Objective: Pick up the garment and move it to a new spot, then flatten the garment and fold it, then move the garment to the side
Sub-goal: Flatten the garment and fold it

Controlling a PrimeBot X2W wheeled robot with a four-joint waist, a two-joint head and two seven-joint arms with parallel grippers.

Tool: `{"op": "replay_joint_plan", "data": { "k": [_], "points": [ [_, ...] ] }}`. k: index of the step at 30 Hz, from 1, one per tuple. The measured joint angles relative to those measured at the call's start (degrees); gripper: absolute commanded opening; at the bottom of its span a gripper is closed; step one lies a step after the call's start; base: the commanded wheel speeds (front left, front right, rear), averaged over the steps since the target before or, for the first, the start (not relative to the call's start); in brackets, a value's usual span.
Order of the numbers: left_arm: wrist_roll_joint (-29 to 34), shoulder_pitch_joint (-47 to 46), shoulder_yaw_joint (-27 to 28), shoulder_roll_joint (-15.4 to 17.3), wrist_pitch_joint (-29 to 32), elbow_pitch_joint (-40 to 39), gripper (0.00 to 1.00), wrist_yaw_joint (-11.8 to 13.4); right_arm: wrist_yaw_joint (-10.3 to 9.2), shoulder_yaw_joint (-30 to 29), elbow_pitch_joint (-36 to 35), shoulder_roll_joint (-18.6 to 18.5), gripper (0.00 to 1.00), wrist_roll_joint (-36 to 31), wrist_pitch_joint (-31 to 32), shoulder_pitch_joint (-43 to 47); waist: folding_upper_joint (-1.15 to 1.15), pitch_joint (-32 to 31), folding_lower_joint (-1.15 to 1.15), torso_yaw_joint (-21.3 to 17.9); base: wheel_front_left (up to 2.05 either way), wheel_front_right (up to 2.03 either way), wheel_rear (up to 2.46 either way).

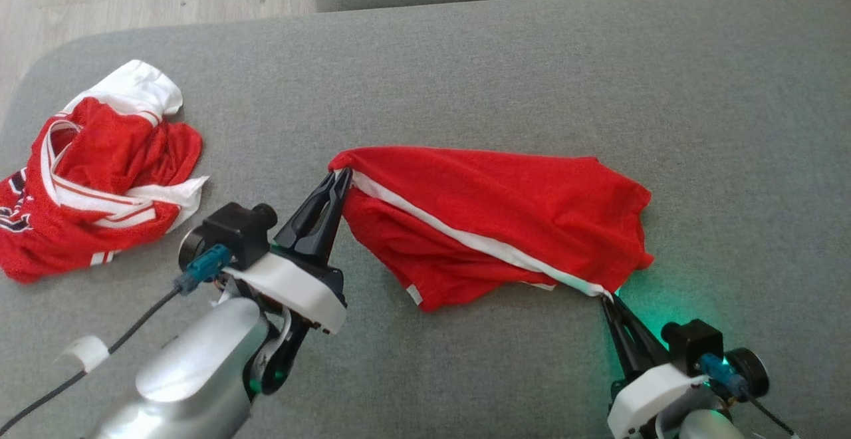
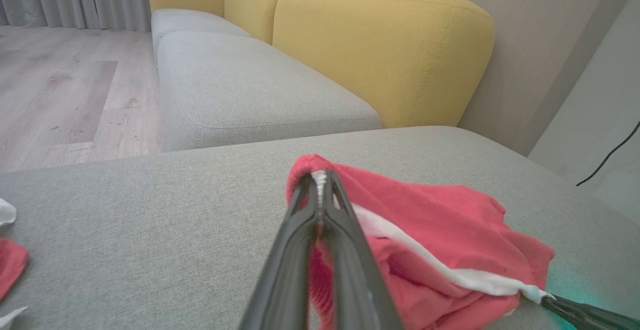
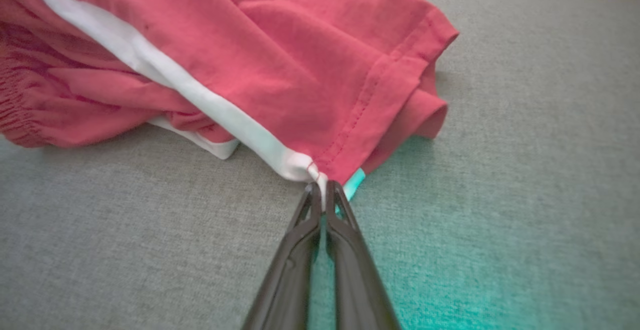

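Two ends of the red garment (image 1: 505,213) are pinched, by left hand (image 1: 342,177) and right hand (image 1: 606,298).

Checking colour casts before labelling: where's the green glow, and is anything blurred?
Head view: green glow on the grey fabric cushion beside the right gripper. Right wrist view: teal cast beside the red garment with a white stripe. Left wrist view: left gripper softens near the lens.

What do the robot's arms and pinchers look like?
The left gripper and right gripper each have two long, pointy black fingers on a white block. The arms are shiny silver. Each wrist carries a small black camera with a teal plug and black cable.
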Motion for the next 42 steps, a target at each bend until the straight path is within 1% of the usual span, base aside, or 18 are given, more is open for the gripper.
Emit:
{"op": "replay_joint_plan", "data": {
  "k": [3,5,9,10,14,16,18,20,23,25,27,28,29,32,34,36,38,42],
  "points": [
    [0.0,-0.03,0.01,0.21,-0.04,-0.11,0.0,0.0,0.0,-0.34,-1.15,-0.01,0.0,-0.04,0.0,0.03,0.0,-0.48,0.0,-0.14,0.0,0.0,0.0],
    [0.23,-0.04,0.08,0.34,-0.14,-0.57,0.0,0.0,0.0,-1.72,-3.9,-0.03,0.0,-0.82,0.0,0.19,0.0,-1.04,0.0,-0.29,0.0,0.0,0.0],
    [3.47,-0.3,0.73,1.21,-1.09,-3.04,0.0,0.14,0.0,-6.66,-13.82,0.05,0.0,-2.18,0.0,0.66,0.0,-2.42,0.0,-0.89,0.0,0.0,0.0],
    [3.47,-0.3,0.73,1.21,-1.09,-3.04,0.0,0.14,0.0,-6.66,-13.82,0.05,0.0,-2.18,0.0,0.66,0.0,-2.42,0.0,-0.89,0.0,0.0,0.0],
    [7.72,-1.9,2.32,2.87,-1.6,-8.56,0.0,0.63,0.0,-11.17,-24.27,0.18,0.0,-2.68,-0.01,0.99,0.0,-3.51,0.0,-2.39,0.0,0.0,0.0],
    [10.55,-3.74,3.0,3.55,-1.66,-11.68,0.0,0.6,0.0,-11.83,-27.74,-0.64,0.0,-3.52,-0.01,-0.39,0.0,-3.75,-0.01,-3.26,0.0,0.0,0.0],
    [12.71,-6.61,4.04,4.03,-1.68,-14.11,0.0,0.56,0.0,-11.94,-29.72,-2.05,0.0,-4.69,-0.01,-4.28,0.0,-3.6,-0.01,-4.11,0.0,0.0,0.0],
    [13.73,-10.31,4.88,4.31,-1.99,-15.37,0.0,-0.04,0.0,-12.3,-29.95,-2.93,0.0,-4.57,-0.01,-10.82,0.0,-2.83,-0.01,-4.65,0.0,0.0,0.0],
    [15.11,-17.0,4.88,4.34,-0.42,-14.21,0.0,-2.05,0.0,-11.61,-25.8,-5.35,0.0,-3.99,-0.02,-23.14,0.0,-0.88,0.0,-5.21,0.0,0.0,0.0],
    [16.78,-21.6,4.95,4.0,-0.04,-11.0,0.0,-2.09,0.0,-10.78,-22.16,-7.16,0.0,-4.04,-0.05,-30.46,0.0,0.79,0.0,-5.45,0.0,0.0,0.0],
    [18.15,-26.2,5.12,2.29,-0.16,-6.38,0.0,-2.82,0.0,-10.28,-18.4,-8.82,0.0,-4.6,-0.09,-36.56,0.0,2.61,0.01,-5.64,0.0,0.0,0.0],
    [19.58,-30.43,5.13,-0.42,-0.94,-1.43,0.0,-3.74,0.0,-10.53,-15.5,-9.81,0.0,-5.03,-0.09,-41.56,0.0,4.52,0.01,-5.78,0.0,0.0,0.0],
    [20.45,-32.47,5.15,-2.02,-1.35,0.87,0.0,-4.22,0.0,-11.04,-14.79,-10.15,0.0,-5.59,-0.09,-43.72,0.0,5.46,0.02,-5.86,0.0,0.0,0.0],
    [23.31,-38.31,7.24,-6.75,-2.08,5.7,0.0,-4.37,0.0,-13.22,-15.37,-11.31,0.0,-7.44,-0.1,-49.37,0.0,8.09,0.02,-6.23,0.0,0.0,0.0],
    [25.92,-41.98,10.45,-8.82,-2.09,4.77,0.0,-4.38,0.0,-14.5,-17.69,-11.96,0.0,-8.57,-0.11,-52.04,0.0,9.72,0.02,-6.65,0.0,0.0,0.0],
    [28.26,-44.8,13.15,-9.81,-2.16,2.86,0.0,-5.13,0.0,-14.83,-20.46,-12.5,0.0,-9.28,-0.16,-53.03,0.0,11.19,0.01,-7.11,0.0,0.0,0.0],
    [30.43,-45.31,14.7,-9.82,-2.26,1.41,0.0,-6.79,0.0,-14.82,-22.76,-12.61,0.0,-9.83,-0.16,-52.35,0.0,12.52,0.01,-7.63,0.0,0.0,0.0],
    [34.64,-38.84,14.81,-8.05,-2.34,-0.11,0.0,-9.11,0.0,-13.91,-26.46,-12.01,0.0,-10.11,-0.16,-45.9,0.0,15.09,0.01,-8.42,0.0,0.0,0.0]
  ]
}}
